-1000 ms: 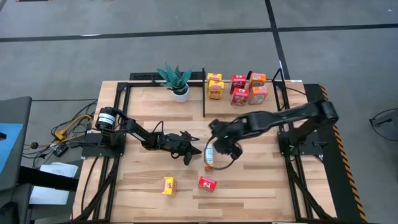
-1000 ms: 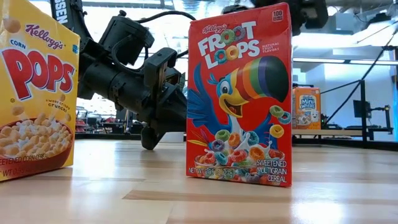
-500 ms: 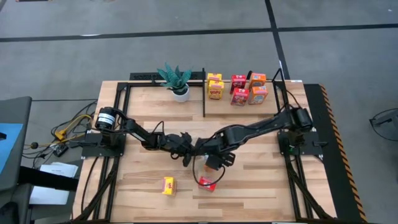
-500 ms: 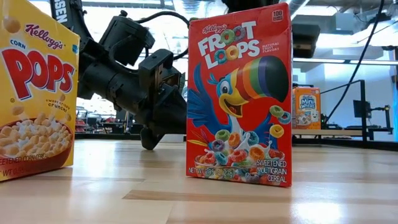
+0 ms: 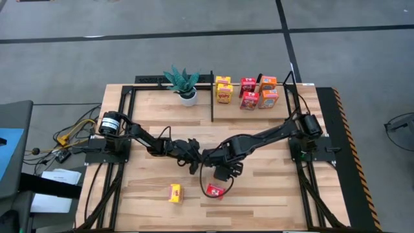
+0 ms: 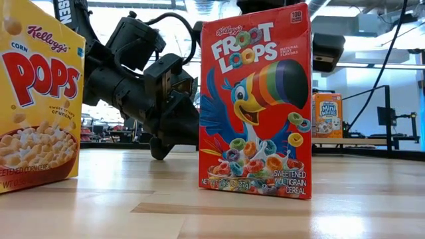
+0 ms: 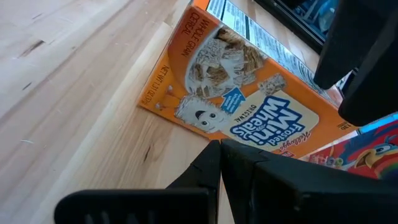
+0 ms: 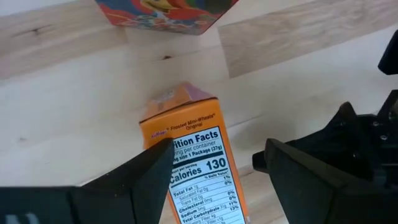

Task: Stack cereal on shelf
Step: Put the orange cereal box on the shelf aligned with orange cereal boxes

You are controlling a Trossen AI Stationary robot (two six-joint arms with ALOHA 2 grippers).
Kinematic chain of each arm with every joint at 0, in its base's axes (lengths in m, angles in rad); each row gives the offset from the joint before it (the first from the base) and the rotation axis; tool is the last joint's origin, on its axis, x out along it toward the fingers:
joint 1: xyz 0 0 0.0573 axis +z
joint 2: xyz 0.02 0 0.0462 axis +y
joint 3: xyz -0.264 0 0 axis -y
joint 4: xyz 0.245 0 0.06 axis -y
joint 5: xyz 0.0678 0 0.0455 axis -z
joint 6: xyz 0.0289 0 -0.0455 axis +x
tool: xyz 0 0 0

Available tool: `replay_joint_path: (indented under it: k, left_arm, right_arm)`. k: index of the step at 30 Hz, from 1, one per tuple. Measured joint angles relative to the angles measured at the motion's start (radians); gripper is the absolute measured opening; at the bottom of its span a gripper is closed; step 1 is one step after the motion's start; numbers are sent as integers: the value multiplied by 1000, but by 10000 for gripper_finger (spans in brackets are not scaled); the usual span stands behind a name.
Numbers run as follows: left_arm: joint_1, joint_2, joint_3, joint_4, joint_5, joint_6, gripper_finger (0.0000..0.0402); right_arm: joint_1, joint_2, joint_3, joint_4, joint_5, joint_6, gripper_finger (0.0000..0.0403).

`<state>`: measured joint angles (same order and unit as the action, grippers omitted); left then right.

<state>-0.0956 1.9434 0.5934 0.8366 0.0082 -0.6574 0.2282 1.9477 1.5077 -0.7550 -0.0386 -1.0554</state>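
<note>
An orange Frosted Mini-Wheats cereal box [image 7: 242, 93] rests on one long narrow side on the table, its Nutrition Facts panel [image 8: 196, 155] facing up. My right gripper [image 8: 214, 154] is open above it, pointing down, with a finger on either side; it also shows in the high view [image 5: 220, 171]. My left gripper [image 7: 221, 146] is shut, low over the table, its tips at the box's printed front; it also shows in the high view [image 5: 196, 162]. A yellow Corn Pops box [image 5: 174, 192] and a red Froot Loops box [image 5: 215, 191] stand near the front. The shelf [image 5: 284, 90] at the far right holds several boxes. My left gripper's shut fingertips come slanting down from the table's left, at the lower long edge [image 7: 208, 130] of the orange box's front; I cannot tell whether they touch. My right gripper's one finger [image 8: 149, 171] overlaps the panel's edge, and the other stands apart; I cannot tell whether it touches.
A potted green plant [image 5: 183, 83] stands at the far edge, left of the shelf's black post [image 5: 212, 97]. In the low view the Corn Pops box [image 6: 36, 93] and the Froot Loops box [image 6: 255, 99] stand upright close by. Bare wood lies at the near right.
My right gripper has gone down and toward the table's near-left, up to my left gripper, to just above the orange box on the table. The right arm has stretched out low across the table.
</note>
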Motion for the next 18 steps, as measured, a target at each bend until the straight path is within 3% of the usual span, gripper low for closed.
replay_joint_path:
  k: [18]
  left_arm:
    - [0,0,0,-3,-10,16,0]
  right_arm:
    - [8,-9,74,-60,-24,44,282]
